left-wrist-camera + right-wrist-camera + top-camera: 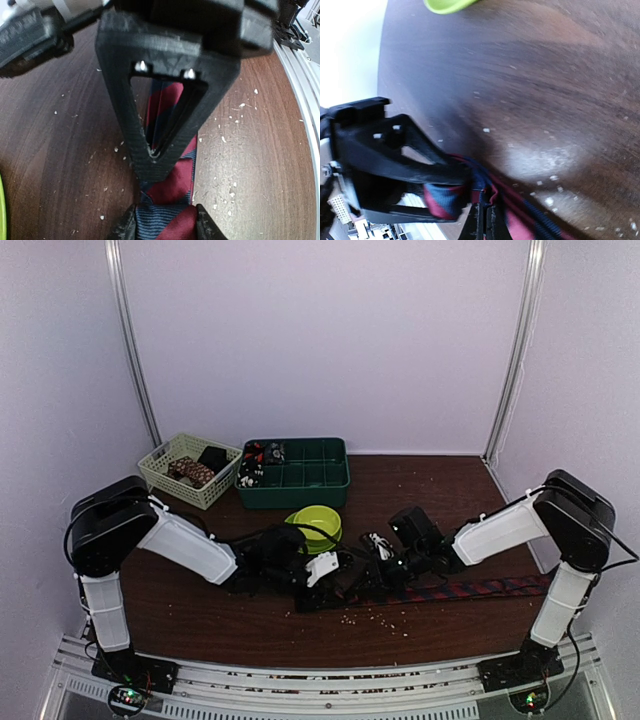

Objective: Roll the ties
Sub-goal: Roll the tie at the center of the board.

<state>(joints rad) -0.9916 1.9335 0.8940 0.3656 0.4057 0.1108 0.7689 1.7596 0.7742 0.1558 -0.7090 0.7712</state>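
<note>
A red and navy striped tie (480,588) lies along the table's near side, from the centre out to the right. Its left end is bunched between my two grippers. My left gripper (335,580) is part open across the tie (172,185); in the left wrist view (165,226) the fabric fills the gap between its fingertips. My right gripper (385,575) meets it tip to tip, and its black finger (160,150) presses onto the tie. In the right wrist view (486,216) its jaws are pinched together on a fold of the tie (442,200).
A lime-green bowl (318,523) stands just behind the grippers and shows at the top of the right wrist view (447,5). A dark green divided tray (340,485) and a cream basket (160,475) stand at the back left. Pale crumbs dot the brown table.
</note>
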